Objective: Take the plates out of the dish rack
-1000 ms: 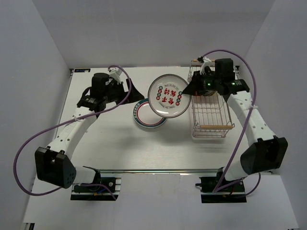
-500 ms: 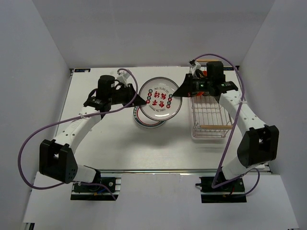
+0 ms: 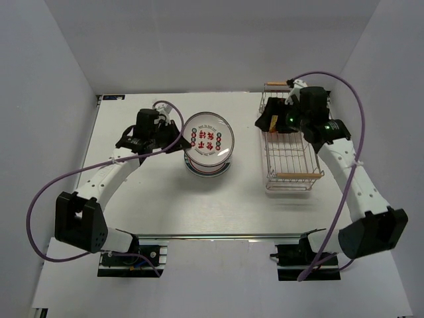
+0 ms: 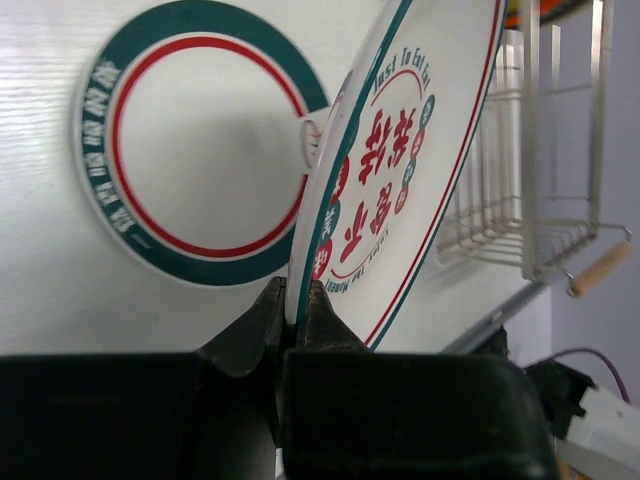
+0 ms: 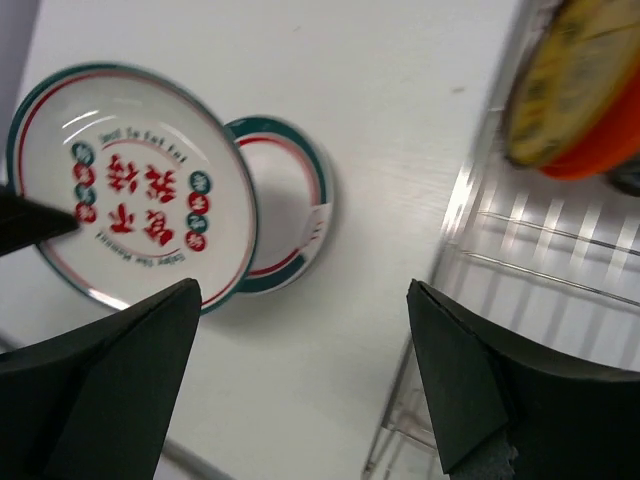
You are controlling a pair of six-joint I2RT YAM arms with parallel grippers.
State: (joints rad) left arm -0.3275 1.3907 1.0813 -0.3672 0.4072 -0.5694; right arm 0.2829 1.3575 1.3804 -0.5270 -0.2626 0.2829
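At the bottom centre of the left wrist view, the left gripper (image 4: 297, 300) has its 2 black fingers (image 4: 262, 325) pressed together on the lower edge of a white round plate with red characters and a green-and-red rim (image 4: 400, 170). Only the thin rim sits between them. That plate stands tilted, its printed face turned toward the right of the frame. Behind it, at upper left, a white round plate with a broad green band and a red ring (image 4: 200, 150) lies flat on the white tabletop (image 4: 60, 300). Seen from the top view, the gripped plate covers most of the flat one at the middle of the frame; whether the 2 touch I cannot tell.

Along the bottom of the right wrist view, the right gripper (image 5: 305, 380) is spread wide, with its 2 black fingers (image 5: 110, 400) far apart and holding nothing. It hangs over the left edge of the silver wire dish rack (image 5: 452, 205), which fills the right side of that frame. At upper right, inside the rack, a yellow patterned round plate (image 5: 575, 70) overlaps a plain orange-red round plate (image 5: 610, 135) behind it. From the top view the rack sits at centre right, well apart from the 2 white plates, with 1 wooden bar handle (image 3: 298, 175) at its lower end.
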